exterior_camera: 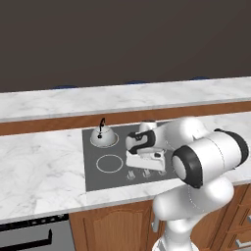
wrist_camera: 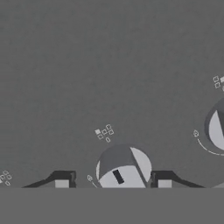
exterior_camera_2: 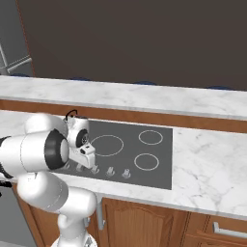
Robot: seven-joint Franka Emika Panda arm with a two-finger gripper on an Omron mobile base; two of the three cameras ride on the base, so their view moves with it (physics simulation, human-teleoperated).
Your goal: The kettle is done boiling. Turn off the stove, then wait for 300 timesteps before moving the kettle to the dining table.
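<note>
Kettle (exterior_camera: 102, 136) sits on the stove's (exterior_camera: 112, 177) back-left ring; gripper (wrist_camera: 113, 181) hangs open, fingertips clear either side of a knob (wrist_camera: 123, 168).

Silver-grey kettle (exterior_camera: 102, 137) — black handle; dark grey stove (exterior_camera_2: 140, 159) — white rings, grey knobs (wrist_camera: 124, 168).

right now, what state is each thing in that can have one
kettle: upright on the back left burner, lid on, not held
stove: on or off can't be told from the pictures
knob: between the two fingertips, a gap on each side
gripper: open, low over the stove's knob row
dining table: bare top behind the counter, no kettle on it yet
</note>
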